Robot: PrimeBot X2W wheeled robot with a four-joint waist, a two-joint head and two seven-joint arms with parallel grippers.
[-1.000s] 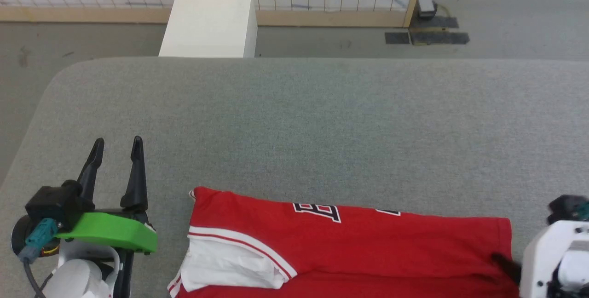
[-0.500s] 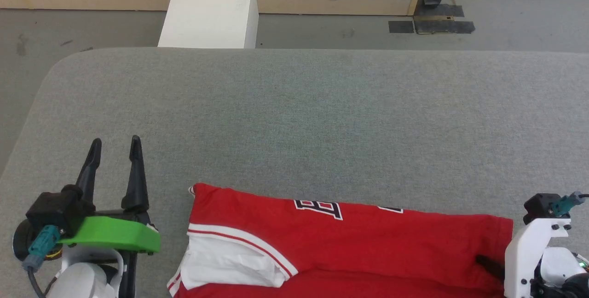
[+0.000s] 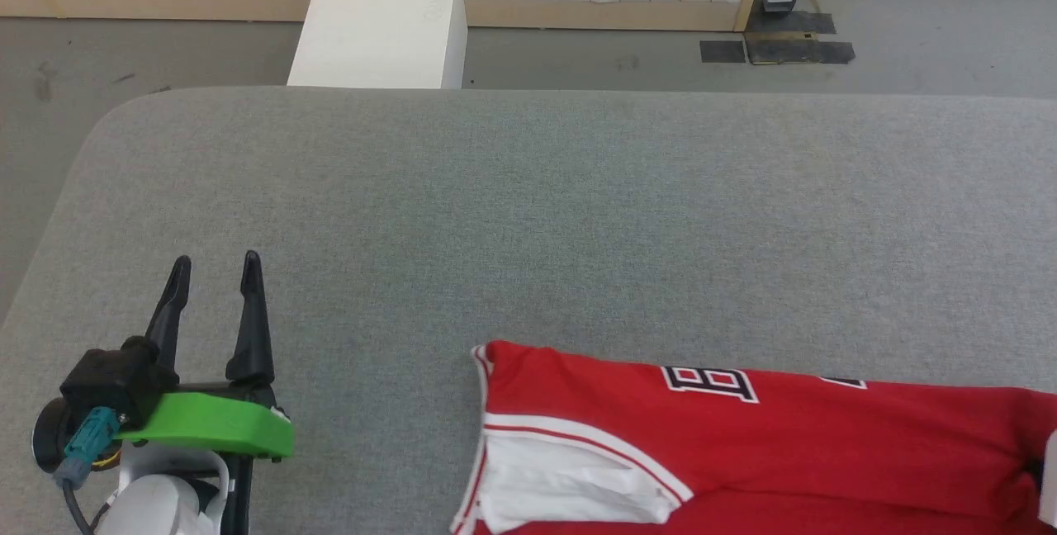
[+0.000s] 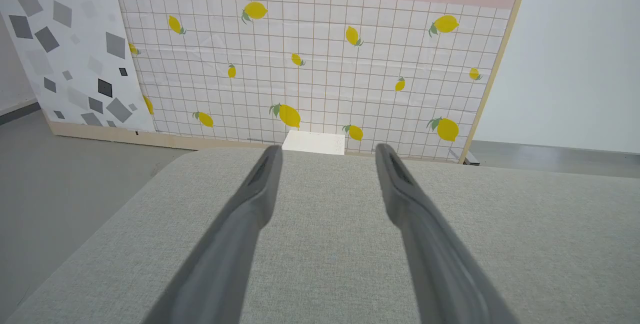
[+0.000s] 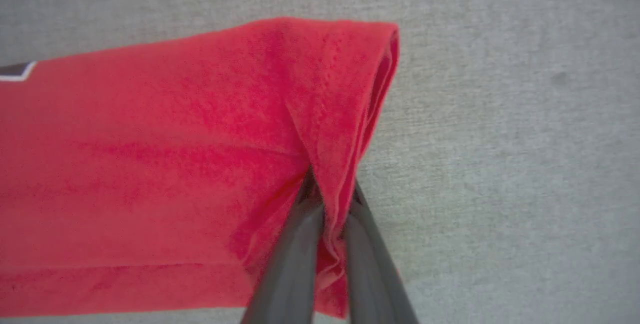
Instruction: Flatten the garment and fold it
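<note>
The garment (image 3: 743, 436), a red jersey with a white sleeve and white-edged lettering, lies folded lengthwise along the near edge of the grey padded table (image 3: 528, 205), running off the right side of the head view. In the right wrist view my right gripper (image 5: 332, 184) is shut on a pinched ridge of the garment (image 5: 175, 154) near its open red end, which lifts slightly off the table. My left gripper (image 3: 216, 271) stands open over bare table, well left of the sleeve end. The left wrist view has my left gripper (image 4: 327, 150) with nothing between its fingers.
A white box (image 3: 380, 23) stands on the floor beyond the table's far edge, in front of a lemon-print grid panel (image 4: 320, 64). The table's rounded left corner is near my left arm. Grey floor surrounds the table.
My right gripper has shut on the garment's right end and dragged the whole garment to the right along the table. My left gripper has stayed open and about where it was.
</note>
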